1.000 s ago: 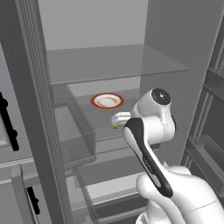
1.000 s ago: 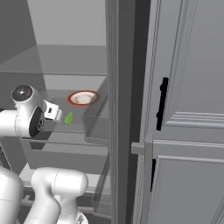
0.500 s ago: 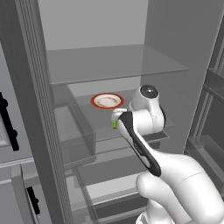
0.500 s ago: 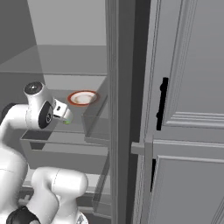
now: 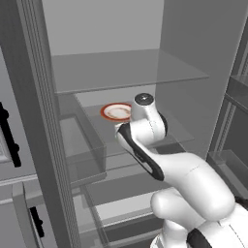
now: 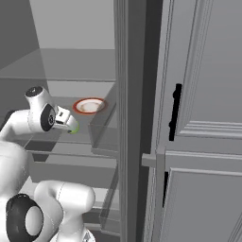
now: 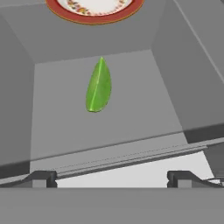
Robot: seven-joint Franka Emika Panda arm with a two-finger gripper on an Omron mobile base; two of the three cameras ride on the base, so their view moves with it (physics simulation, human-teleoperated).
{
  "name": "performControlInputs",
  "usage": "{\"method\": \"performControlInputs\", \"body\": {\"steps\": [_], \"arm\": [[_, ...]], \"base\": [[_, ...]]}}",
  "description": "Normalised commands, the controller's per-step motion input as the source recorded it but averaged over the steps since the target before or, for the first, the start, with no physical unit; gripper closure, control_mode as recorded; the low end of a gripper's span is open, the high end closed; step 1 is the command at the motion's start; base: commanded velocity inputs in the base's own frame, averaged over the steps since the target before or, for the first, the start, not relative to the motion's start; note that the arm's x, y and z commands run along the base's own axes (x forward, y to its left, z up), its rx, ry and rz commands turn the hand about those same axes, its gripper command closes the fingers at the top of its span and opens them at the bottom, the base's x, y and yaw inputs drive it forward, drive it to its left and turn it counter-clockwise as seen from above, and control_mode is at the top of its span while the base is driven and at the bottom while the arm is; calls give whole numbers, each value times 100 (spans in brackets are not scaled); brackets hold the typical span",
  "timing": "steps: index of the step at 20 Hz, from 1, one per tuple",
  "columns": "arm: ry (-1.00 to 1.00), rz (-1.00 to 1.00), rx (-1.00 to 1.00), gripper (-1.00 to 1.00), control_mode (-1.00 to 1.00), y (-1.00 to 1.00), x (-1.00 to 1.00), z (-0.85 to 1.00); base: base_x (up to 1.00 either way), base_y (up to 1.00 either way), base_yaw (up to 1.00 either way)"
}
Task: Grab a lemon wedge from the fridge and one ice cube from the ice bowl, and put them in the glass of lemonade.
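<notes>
The fridge [image 5: 126,68] stands open, and my arm reaches in over its lower glass shelf. In the hand view the lemon wedge [image 7: 98,86], bright yellow-green and pointed, lies flat on the glass shelf, ahead of my gripper [image 7: 112,178]. The two dark fingertips [image 7: 41,178] stand wide apart with nothing between them. From the right base view my gripper [image 6: 66,121] hangs just above and left of the lemon wedge [image 6: 74,129]. The ice bowl and the glass of lemonade are out of view.
An orange-rimmed white plate [image 5: 115,111] [image 7: 94,6] sits on the shelf just beyond the wedge. Bin walls [image 7: 175,78] show below the glass on both sides of the wedge. A clear drawer [image 5: 82,145] stands to the left. Panelled cabinets with a black handle [image 6: 175,118] lie right of the fridge.
My arm has swung further into the fridge, bringing the hand over the wedge. In the left base view it now covers the wedge. The jaws stay wide.
</notes>
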Motion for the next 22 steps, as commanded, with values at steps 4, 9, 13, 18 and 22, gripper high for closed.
{"method": "performControlInputs", "body": {"steps": [4, 9, 13, 18, 22], "arm": [[-3, 0, -12, -100, -100, 4, 42, -13], [0, 0, -8, -100, -100, 0, 48, -17], [0, 0, -6, -100, -100, 0, 28, -26], [0, 0, -1, -100, -100, 0, 28, -20], [0, 0, -1, -100, -100, 1, 24, -35]], "base": [[0, 0, 0], [0, 0, 0], [0, 0, 0], [0, 0, 0], [0, 0, 0]]}}
